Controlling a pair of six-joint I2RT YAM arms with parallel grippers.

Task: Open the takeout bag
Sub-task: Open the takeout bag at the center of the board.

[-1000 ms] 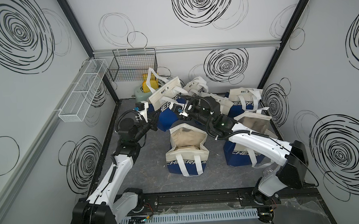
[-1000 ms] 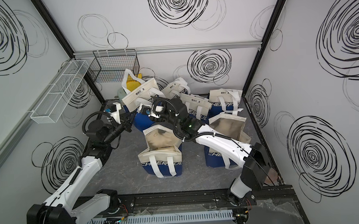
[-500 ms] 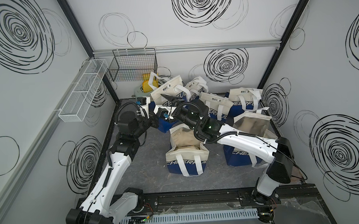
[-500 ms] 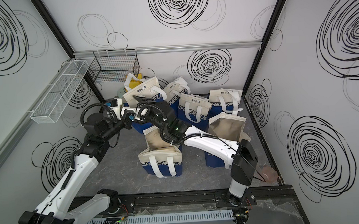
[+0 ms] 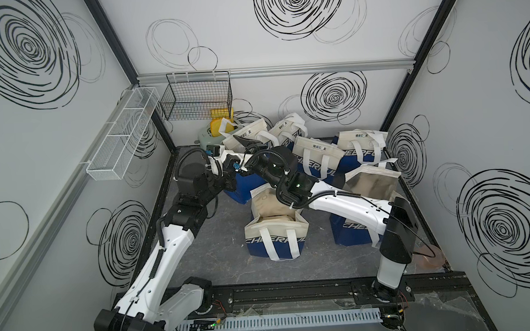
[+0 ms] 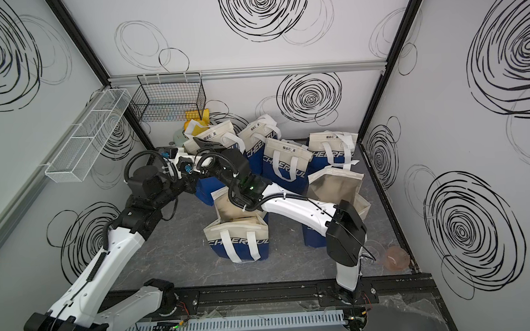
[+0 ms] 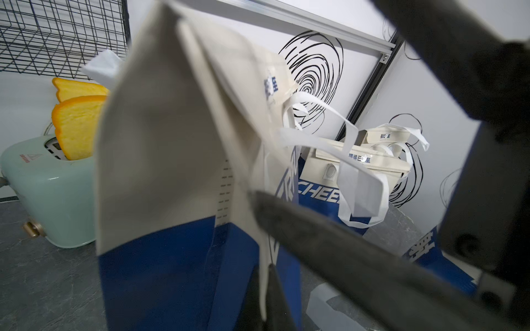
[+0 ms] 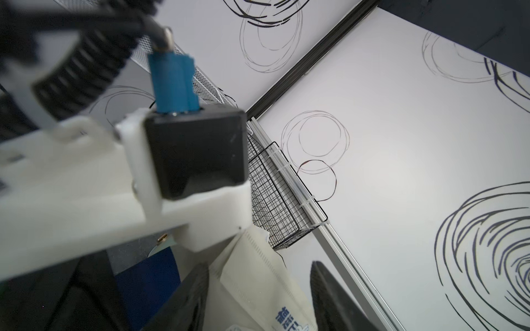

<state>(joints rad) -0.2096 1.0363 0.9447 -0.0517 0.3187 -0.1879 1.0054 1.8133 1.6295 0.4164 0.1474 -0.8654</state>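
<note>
— Where was the takeout bag (image 5: 255, 132)?

— At the back left of the desk (image 5: 217, 237), just beside the toaster (image 7: 48, 189). The left pincer (image 7: 263, 301) was clenched on a cream edge of the bag's side. The right pincer (image 8: 258, 275) stood released, its jaws either side of the top flap.

— How was the flap best taken?

— I judged: close on the flap alone, clear of the loose handles, then peel slowly away from the left grip, which had to stop the bag tipping.
</note>
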